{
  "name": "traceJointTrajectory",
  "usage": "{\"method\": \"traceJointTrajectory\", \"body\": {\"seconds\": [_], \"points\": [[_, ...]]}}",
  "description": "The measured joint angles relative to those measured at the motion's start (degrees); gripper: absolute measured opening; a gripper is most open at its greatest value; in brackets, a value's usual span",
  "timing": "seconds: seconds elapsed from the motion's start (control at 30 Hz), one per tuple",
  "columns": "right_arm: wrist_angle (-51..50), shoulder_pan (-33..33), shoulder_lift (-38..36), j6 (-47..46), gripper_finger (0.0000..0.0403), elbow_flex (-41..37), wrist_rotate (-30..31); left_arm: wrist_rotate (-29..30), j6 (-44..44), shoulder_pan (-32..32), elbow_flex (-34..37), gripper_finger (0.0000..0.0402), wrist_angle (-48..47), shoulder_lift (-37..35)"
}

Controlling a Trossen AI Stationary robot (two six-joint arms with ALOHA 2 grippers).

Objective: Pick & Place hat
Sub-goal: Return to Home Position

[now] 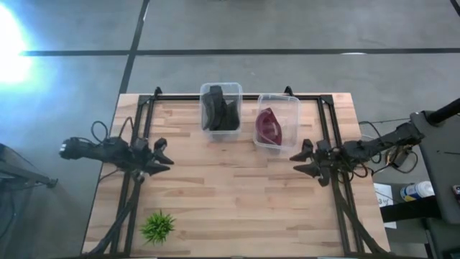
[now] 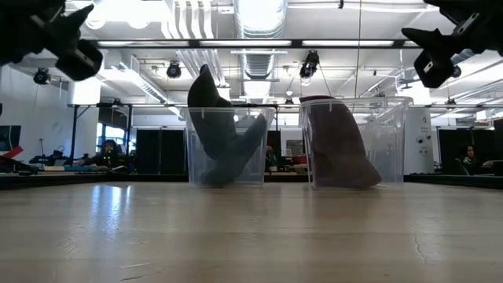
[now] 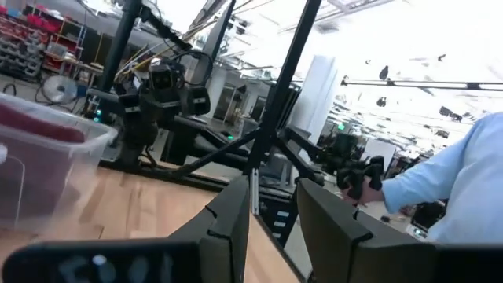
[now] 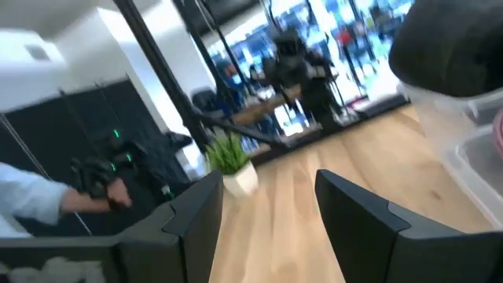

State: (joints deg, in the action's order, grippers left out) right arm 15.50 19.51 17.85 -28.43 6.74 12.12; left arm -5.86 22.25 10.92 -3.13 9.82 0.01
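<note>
- At the left edge of the pale wooden table (image 1: 237, 201), your left gripper (image 1: 164, 155) hovers with its two dark fingers apart and nothing between them. The small green potted plant (image 1: 158, 226) sits nearer the front edge, well apart from it.
- Toward the centre and the far side from that gripper stands the left clear plastic bin (image 1: 221, 85). The black fabric cap (image 1: 219, 109) is inside it, crumpled and stood on end, with its long axis running front to back. In the low view its peak pokes above the rim.
- Just beside that bin, the right clear plastic bin (image 1: 279, 96) holds the dark red fabric cap (image 1: 268, 126). It is slumped inside with its long axis also front to back.
- At the right edge, your right gripper (image 1: 300, 161) hovers near that bin's front right corner, fingers apart and empty. It is the arm closer to a bin, so I would draw it outward to the right, away from the wall, not across it.
- Both caps look placed, and neither gripper needs to approach them.
</note>
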Motion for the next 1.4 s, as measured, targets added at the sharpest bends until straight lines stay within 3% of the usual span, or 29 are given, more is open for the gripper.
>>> {"method": "traceJointTrajectory", "body": {"seconds": [0.13,0.33,0.73,0.9,1.3,1.4], "points": [[12.37,-0.08,0.04,1.71,0.0201,-6.05,-0.02,0.00,0.69,-0.01,2.57,0.0104,1.04,0.00],[10.45,-0.07,0.21,2.11,0.0201,-6.16,4.85,-0.01,0.70,-0.04,2.59,0.0104,0.76,0.28],[9.92,-0.03,0.61,2.11,0.0201,-6.16,4.85,-0.03,0.71,-0.02,2.62,0.0104,0.68,0.98],[7.66,-0.17,-3.02,2.08,0.0201,-6.21,4.52,-0.03,0.69,-0.02,2.66,0.0104,0.66,0.41],[4.01,-12.43,-17.49,2.08,0.0201,-6.23,4.52,-0.48,0.69,-9.29,2.70,0.0104,0.48,-0.02],[5.56,-15.46,-17.86,2.08,0.0201,-6.19,4.54,-0.51,0.69,-10.63,2.72,0.0104,0.34,-0.02]]}}
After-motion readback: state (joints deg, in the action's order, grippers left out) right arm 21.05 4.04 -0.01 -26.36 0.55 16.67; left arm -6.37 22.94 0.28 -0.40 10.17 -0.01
